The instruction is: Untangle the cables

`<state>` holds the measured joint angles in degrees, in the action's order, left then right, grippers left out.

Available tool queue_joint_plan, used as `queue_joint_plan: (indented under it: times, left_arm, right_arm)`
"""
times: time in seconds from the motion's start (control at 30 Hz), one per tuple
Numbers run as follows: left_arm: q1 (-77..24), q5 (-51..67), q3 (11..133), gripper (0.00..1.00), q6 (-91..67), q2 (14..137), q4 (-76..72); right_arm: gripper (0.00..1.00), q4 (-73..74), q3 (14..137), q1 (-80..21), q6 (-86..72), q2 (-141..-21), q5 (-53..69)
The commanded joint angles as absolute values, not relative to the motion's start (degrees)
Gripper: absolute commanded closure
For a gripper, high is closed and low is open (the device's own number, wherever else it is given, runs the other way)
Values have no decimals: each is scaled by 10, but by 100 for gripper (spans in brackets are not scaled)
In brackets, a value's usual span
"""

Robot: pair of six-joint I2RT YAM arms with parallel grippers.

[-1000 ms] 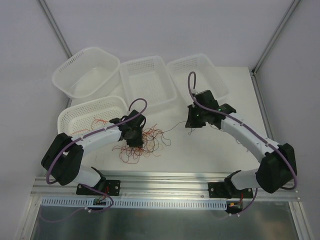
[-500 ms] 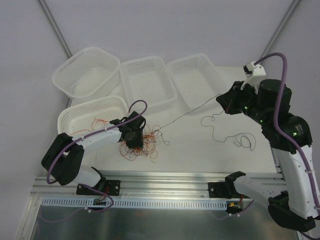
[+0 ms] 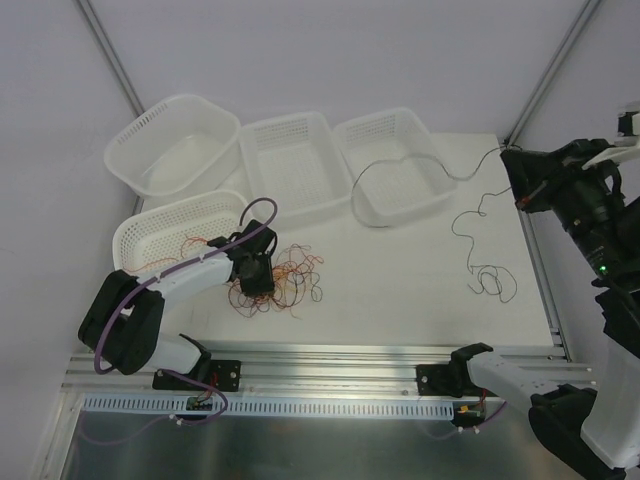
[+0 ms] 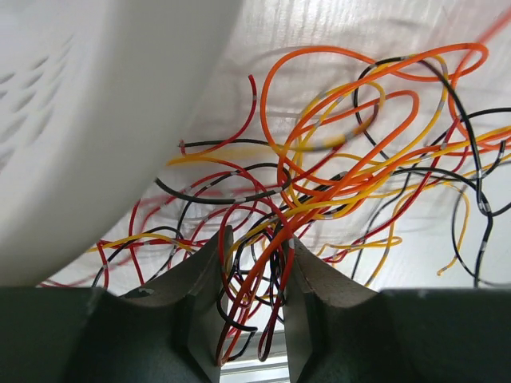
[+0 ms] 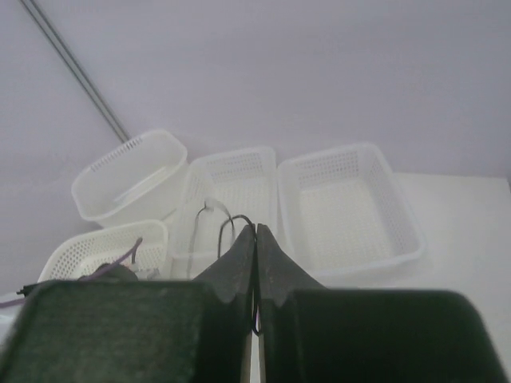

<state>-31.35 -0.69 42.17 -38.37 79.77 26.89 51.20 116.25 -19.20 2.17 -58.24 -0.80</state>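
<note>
White table (image 3: 400, 300) carrying everything. Four white baskets sitting in upper left half:
- far basket (image 3: 175, 150) at upper left
- mid basket (image 3: 295, 170) and right basket (image 3: 400, 185) lining up beside it
- near basket (image 3: 140, 238) sitting below far basket

Red, orange and black cables (image 3: 290, 287) lying tangled just right of near basket. Black cable (image 3: 488, 283) coiling on table at right.

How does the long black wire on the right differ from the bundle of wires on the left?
The black wire is one strand, strung out; the bundle is many red, orange, yellow and black strands knotted together. The wire is pinched partway along in the right gripper; the bundle lies on the table. Both are hair-thin.
</note>
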Motion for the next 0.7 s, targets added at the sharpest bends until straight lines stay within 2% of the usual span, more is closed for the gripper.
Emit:
queue_joint_plan:
  times: [0.0,0.13,0.23,0.43,0.5,0.67]
  left_arm:
    - [-304,-25,410,71,-390,776,300]
    - [-302,-28,405,71,-389,762,305]
    - [-301,-11,408,71,-388,751,307]
    - [-308,32,439,68,-385,722,306]
    - [-320,42,462,67,-382,725,306]
    - [-355,49,524,67,-384,763,304]
  right_arm:
    - [99,461,1205,-186,38,-594,-52]
    - [99,460,1219,-186,41,-609,-60]
    - [99,465,1181,-186,33,-608,-39]
    - [99,410,929,-185,9,-541,-34]
    - [99,390,823,-182,-7,-517,-63]
    - [99,384,645,-140,-75,-494,-133]
